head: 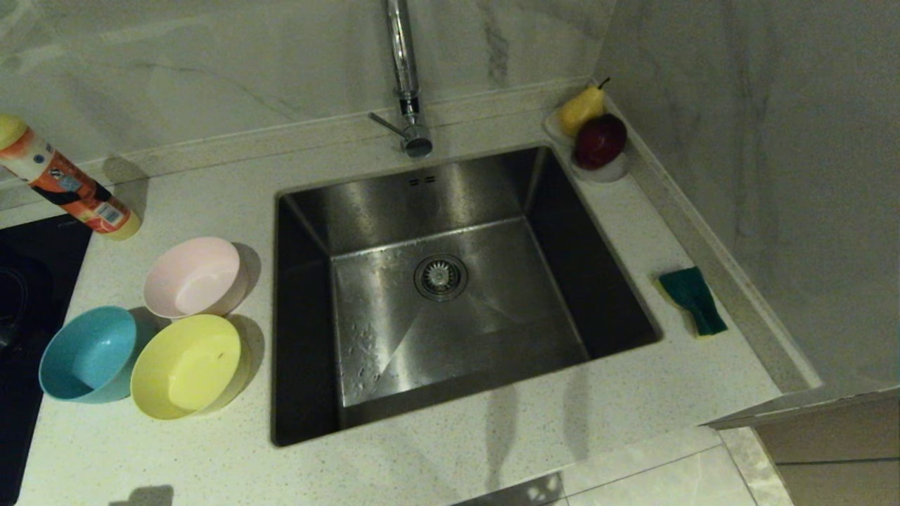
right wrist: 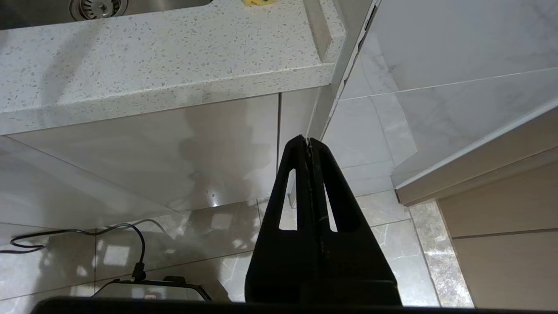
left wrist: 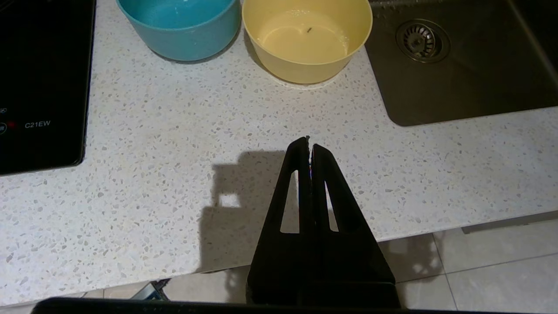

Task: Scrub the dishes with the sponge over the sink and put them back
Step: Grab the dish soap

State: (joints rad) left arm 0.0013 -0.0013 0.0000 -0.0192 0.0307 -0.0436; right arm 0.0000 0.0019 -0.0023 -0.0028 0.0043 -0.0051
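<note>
Clenched black tapered fingers [left wrist: 310,146], both arms; round plastic bowls [head: 188,365] beside rectangular steel sink [head: 394,309].

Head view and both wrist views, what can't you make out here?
- Tap: top cut off by the head view's edge.
- Pink bowl: missing from both wrist views.
- Sponge: only a yellow sliver at the right wrist view's edge.
- Bottle: label too small to read.
</note>
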